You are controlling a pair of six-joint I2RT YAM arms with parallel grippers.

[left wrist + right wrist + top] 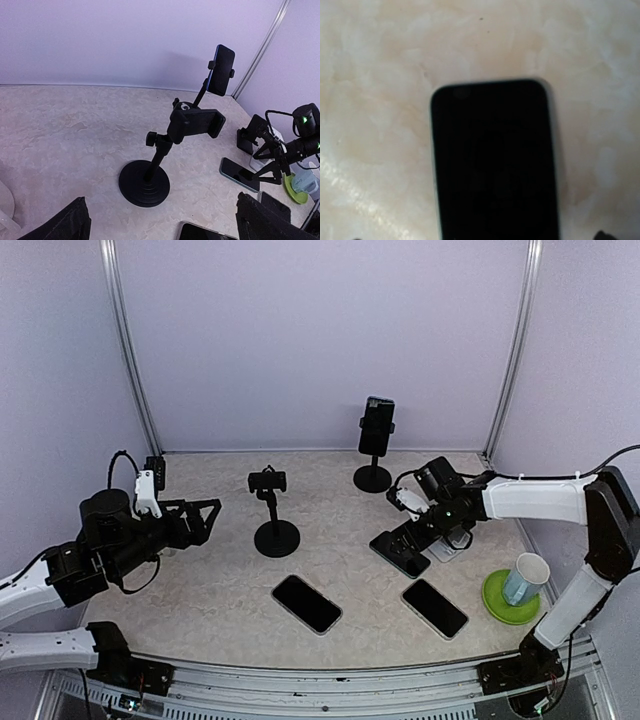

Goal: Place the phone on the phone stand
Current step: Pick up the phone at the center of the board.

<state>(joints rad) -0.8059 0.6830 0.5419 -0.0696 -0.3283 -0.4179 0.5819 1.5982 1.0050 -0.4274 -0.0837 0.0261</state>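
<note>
Phone (pixel 495 160) right of the bare phone stand (pixel 275 530) lies under our right pincer (pixel 400 538), wide open and empty; we centre over its long edges before closing.

Tabletop (pixel 200 580), pale marble pattern. Lying directly on it:
- short phone stand (pixel 276 536), round black base, centre
- tall phone stand (pixel 372 478), round base, far centre
- left phone (pixel 306 603), flat, near edge
- right phone (pixel 434 608), flat, near edge
- third phone (pixel 395 552), flat, right of centre
- green saucer (pixel 497 602), near right
</note>
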